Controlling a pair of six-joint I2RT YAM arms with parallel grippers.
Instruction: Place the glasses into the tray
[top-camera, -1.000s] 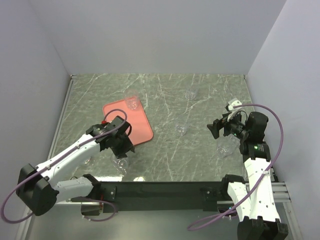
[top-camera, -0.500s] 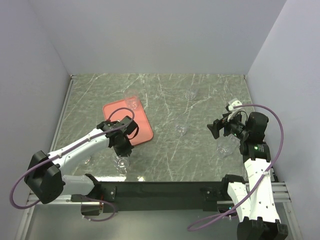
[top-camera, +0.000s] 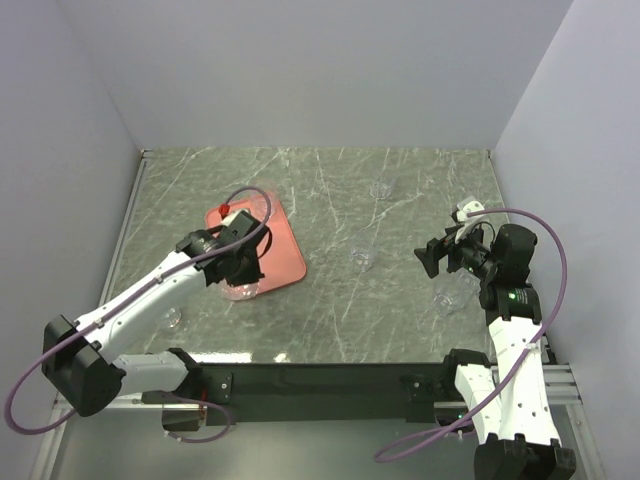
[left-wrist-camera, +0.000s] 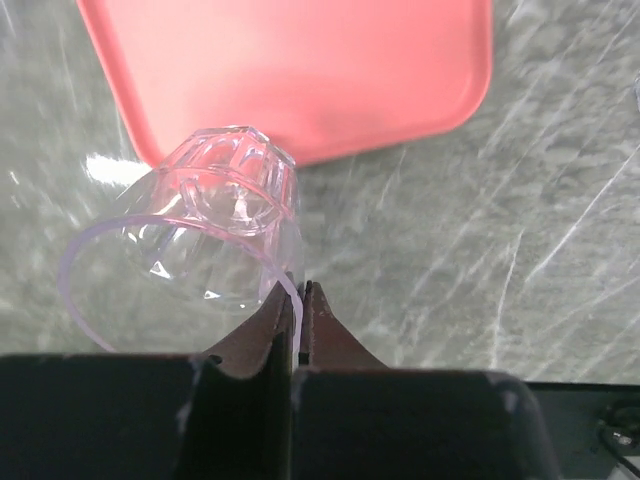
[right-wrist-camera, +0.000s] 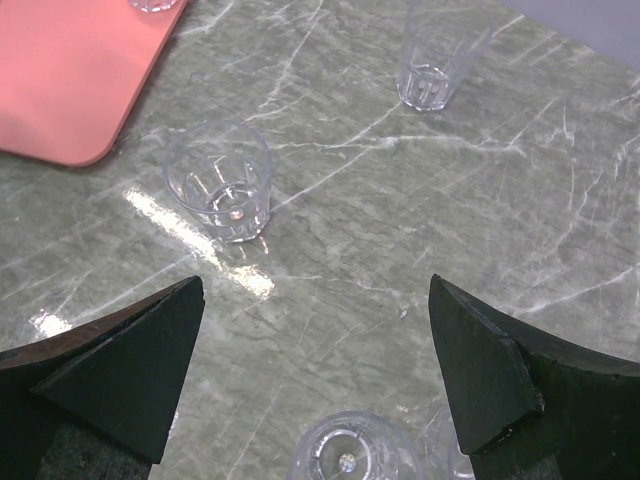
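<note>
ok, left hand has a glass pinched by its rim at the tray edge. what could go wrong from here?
1. The left hand pinches the glass by one wall of its rim, so it could swivel or slip.
2. Its base hangs over the near rim of the tray; released here, it may tip off.

The light is bright, even and diffuse from above. In the top view, shadows under the arms are faint and soft-edged. The polished bench (top-camera: 400, 310) throws white glare: a streak beside the bench glass (right-wrist-camera: 220, 185) nearest the tray (right-wrist-camera: 60, 80) in the right wrist view, and a patch beside the gripped glass (left-wrist-camera: 215, 225) in the left wrist view. There the dark left claw (left-wrist-camera: 299, 292) shows little detail.
</note>
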